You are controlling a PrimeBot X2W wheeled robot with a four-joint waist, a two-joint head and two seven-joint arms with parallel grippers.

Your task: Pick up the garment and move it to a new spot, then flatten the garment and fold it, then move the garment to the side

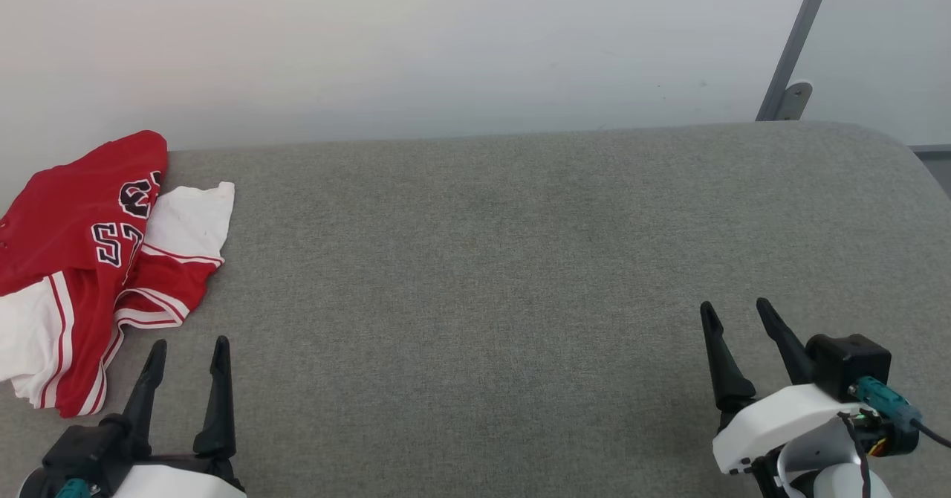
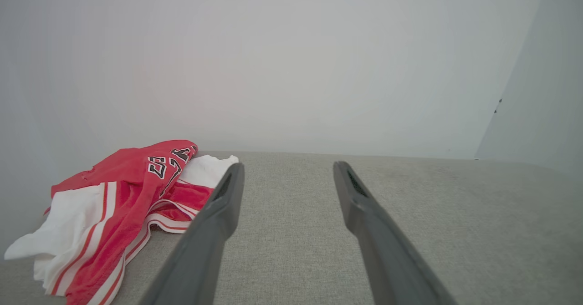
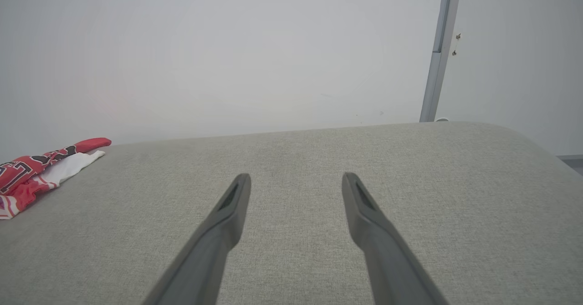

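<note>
Head view: crumpled red-and-white jersey [image 1: 96,260] at 9 o'clock on grey fabric-covered desk [image 1: 483,275], reaching desk's left edge. At 7 o'clock, left claw [image 1: 189,344]: fingers parted, empty, just beside jersey's striped hem. At 4 o'clock, right claw [image 1: 735,305]: fingers parted, empty, well apart from jersey. White wall [image 1: 446,37] at 12 o'clock.

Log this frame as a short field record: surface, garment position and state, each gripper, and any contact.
surface: grey fabric-covered surface, white wall behind it
garment: red and white garment at the surface's far left edge
garment state: bunched and rumpled, not laid flat; black numbers partly showing
left gripper: left gripper open, just right of the garment's near end, holding nothing
right gripper: right gripper open over bare fabric at the right, holding nothing
contact: neither gripper touches the garment
other: grey post against the wall, upper right
</note>
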